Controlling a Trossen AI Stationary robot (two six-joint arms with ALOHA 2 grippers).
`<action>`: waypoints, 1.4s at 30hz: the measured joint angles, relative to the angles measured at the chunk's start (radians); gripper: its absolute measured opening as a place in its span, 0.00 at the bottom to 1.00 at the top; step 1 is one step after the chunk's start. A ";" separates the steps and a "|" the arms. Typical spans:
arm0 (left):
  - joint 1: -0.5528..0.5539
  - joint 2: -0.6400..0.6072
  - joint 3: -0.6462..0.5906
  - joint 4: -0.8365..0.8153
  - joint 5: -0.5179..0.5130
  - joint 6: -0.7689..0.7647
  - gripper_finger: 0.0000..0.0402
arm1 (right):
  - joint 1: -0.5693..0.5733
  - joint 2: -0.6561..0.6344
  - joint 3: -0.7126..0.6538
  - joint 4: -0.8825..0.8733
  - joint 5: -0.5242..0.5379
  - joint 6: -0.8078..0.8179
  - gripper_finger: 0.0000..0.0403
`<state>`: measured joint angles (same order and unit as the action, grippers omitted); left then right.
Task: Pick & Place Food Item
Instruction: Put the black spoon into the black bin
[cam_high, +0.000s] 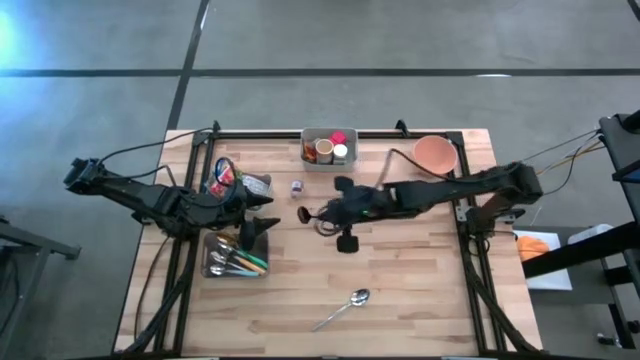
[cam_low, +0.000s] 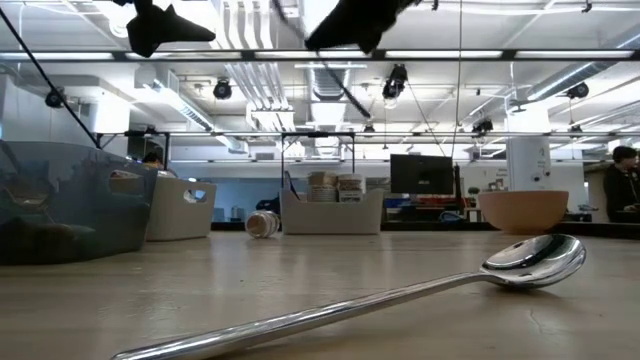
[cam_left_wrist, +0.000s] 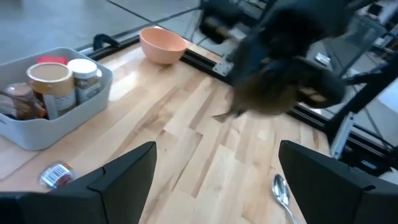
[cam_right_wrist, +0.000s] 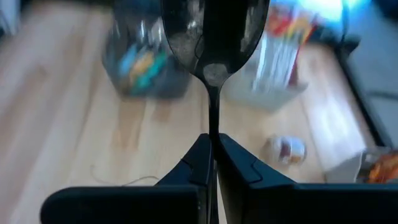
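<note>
I see the right tool (cam_right_wrist: 213, 152) near the middle of the high view, its fingers pressed together on the thin handle of a dark spoon (cam_right_wrist: 214, 37), whose bowl stands out ahead of the fingertips in the right wrist view. In the high view that tool (cam_high: 318, 214) sits just right of a small jar (cam_high: 297, 187) lying on its side on the surface (cam_high: 420, 290).

The left tool (cam_high: 262, 226) is at centre left of the high view, over the bin of cutlery (cam_high: 233, 262), with its fingers (cam_left_wrist: 127, 171) spread wide and nothing between them (the left wrist view shows only bare wood in the gap).

The food items I can make out are the jars in the grey tray (cam_high: 328, 150) at the top centre of the high view, and the fallen jar below it. A pink bowl (cam_high: 435, 153) sits at the upper right. A silver spoon (cam_high: 345, 307) lies loose at the lower centre, well apart from both tools; in the low view it fills the foreground, bowl to the right.

Another bin (cam_high: 232, 182) with colourful packets is at the upper left, beside the left arm.
</note>
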<state>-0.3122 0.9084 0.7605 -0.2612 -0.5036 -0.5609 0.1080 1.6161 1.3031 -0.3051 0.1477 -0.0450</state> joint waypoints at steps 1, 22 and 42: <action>0.000 0.004 0.000 0.003 -0.011 -0.004 0.85 | 0.006 -0.026 -0.028 0.051 0.008 0.006 0.02; 0.018 0.132 -0.001 0.174 -0.159 0.167 0.85 | 0.049 -0.106 -0.327 0.887 0.004 -0.027 0.02; 0.019 0.187 -0.002 0.302 0.089 0.273 0.85 | 0.049 0.020 -0.165 0.826 -0.018 -0.105 0.02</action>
<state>-0.2928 1.0958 0.7589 0.0409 -0.4146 -0.2882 0.1570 1.6359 1.1384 0.5209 0.1299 -0.1501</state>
